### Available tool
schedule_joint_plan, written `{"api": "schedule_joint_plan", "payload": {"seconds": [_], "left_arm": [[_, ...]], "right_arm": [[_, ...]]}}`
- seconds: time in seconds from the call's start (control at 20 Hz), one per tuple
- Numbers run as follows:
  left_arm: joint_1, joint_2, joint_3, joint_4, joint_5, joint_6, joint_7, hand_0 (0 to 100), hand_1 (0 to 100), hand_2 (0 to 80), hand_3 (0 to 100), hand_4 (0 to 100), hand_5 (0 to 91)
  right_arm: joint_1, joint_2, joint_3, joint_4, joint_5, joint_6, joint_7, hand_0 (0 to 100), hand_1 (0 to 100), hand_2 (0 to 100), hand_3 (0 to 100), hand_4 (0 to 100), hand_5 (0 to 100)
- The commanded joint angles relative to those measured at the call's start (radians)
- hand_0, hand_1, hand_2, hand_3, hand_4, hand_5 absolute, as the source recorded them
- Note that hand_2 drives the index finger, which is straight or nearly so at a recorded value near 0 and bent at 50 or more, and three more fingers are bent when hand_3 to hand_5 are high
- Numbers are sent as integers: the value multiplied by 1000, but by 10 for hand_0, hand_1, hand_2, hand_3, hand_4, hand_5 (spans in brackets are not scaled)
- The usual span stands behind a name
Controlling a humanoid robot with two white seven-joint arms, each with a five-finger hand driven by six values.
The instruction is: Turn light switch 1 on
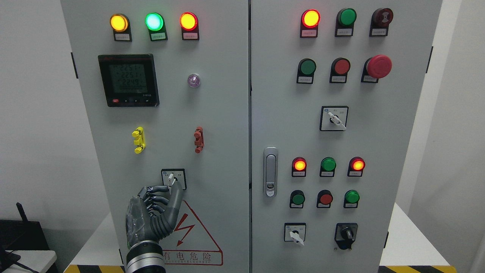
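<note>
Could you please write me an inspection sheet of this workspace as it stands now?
Surface: grey two-door electrical cabinet; warning triangle at lower left.
Job's things: rotary switch on the left door, lever pinched by fingertips.
Clutter: yellow clip, red clip, power meter, lit indicator lamps, emergency stop button.
Grippers: left hand curled on the rotary switch; right hand not in view.
Cables: dark cable at the lower left edge, by the black device.
Surroundings: white walls; black device at lower left; hazard striping along the floor.
</note>
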Motion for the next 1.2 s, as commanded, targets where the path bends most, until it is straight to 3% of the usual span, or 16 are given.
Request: {"api": "schedule_joint_plan", "payload": {"seconds": [0.0,1.15], "left_arm": [[-8,0,-6,2,3,6,0,210,440,486,770,848,884],[-25,0,-4,9,3,37,0,284,345,494,780,853,883]], "right_arm": [[1,-1,17,0,-25,-1,-1,120,389,0,0,0,0],[-1,0,17,0,-25,-1,-1,120,389,0,0,0,0]]}}
